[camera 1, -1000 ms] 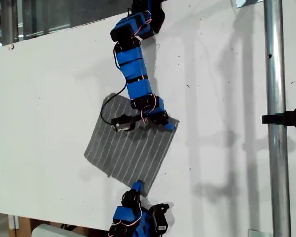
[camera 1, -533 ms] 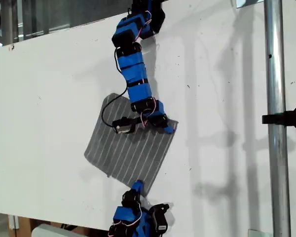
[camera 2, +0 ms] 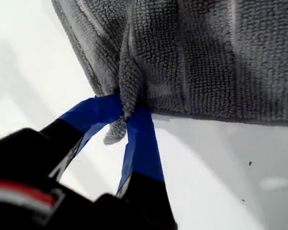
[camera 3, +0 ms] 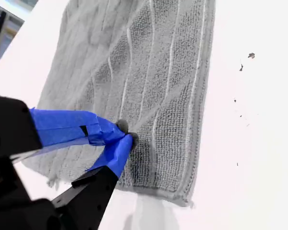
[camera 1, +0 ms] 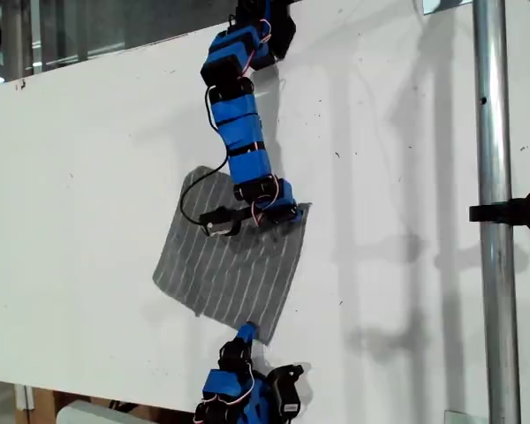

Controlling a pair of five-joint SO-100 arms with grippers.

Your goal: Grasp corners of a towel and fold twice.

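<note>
Soft, limp towel [camera 1: 234,265], light, bunches where pinched. Our first tool [camera 2: 125,112] clamps a corner [camera 2: 116,134]; our second tool [camera 3: 122,136] nips cloth inside the hem. Corners look best for holding.

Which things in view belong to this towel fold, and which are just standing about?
Part of the job:
the towel
my first gripper, pinching the towel's edge
my second gripper, pinching the cloth

Just there:
the white table, only the work surface
the metal pole
the black clamp on the pole
</note>
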